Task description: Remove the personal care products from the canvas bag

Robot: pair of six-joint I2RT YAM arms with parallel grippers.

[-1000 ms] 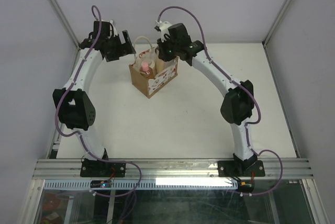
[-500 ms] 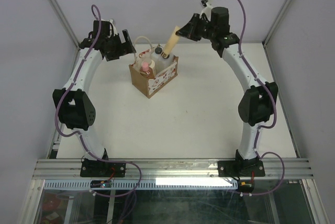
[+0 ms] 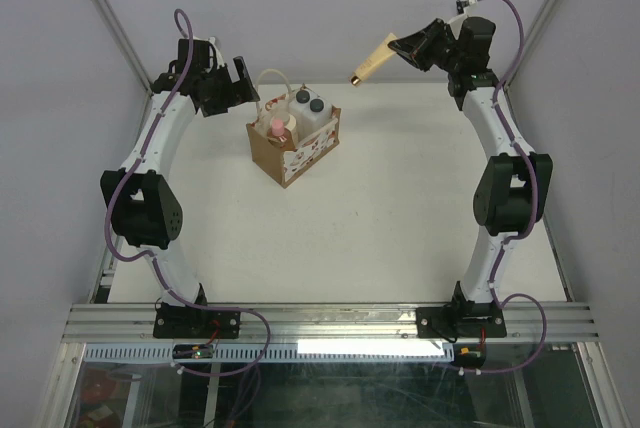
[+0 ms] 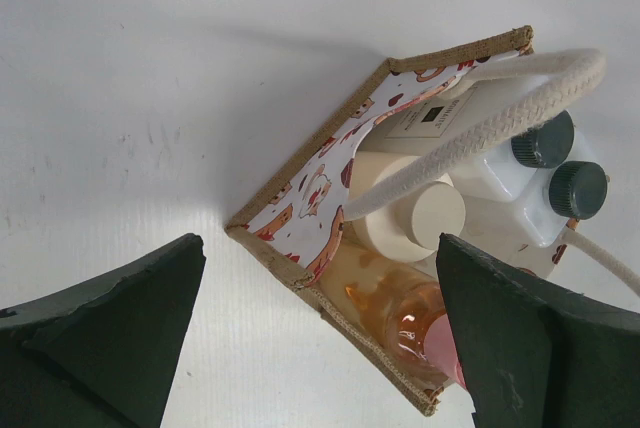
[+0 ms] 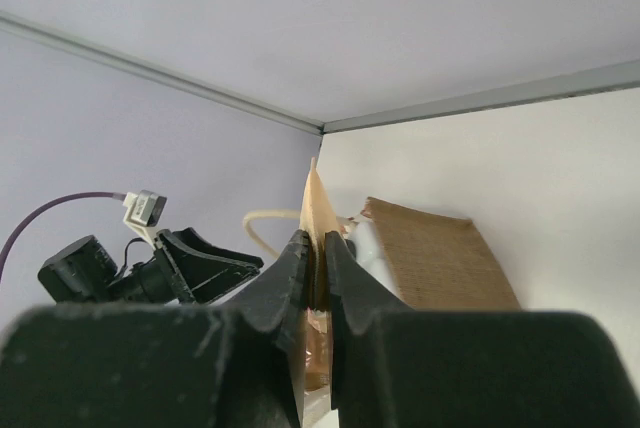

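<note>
Canvas bag (image 4: pixel 300 203); handle (image 4: pixel 480 131) across bottles (image 4: pixel 490 198)

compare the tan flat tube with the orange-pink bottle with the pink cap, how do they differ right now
The tan flat tube is clear of the brown canvas bag, in the air; the orange-pink bottle sits inside it. The right gripper is shut on the tube; nothing grips the bottle. The tube hangs tilted, the bottle stands cap up. Both are small personal care containers.

One canvas bag (image 3: pixel 268 153). Two white bottles (image 3: pixel 308 113) with dark caps. One cream bottle (image 4: pixel 410 220). One orange-pink bottle (image 3: pixel 277 130) with a pink cap. One tan tube (image 3: pixel 372 60).
</note>
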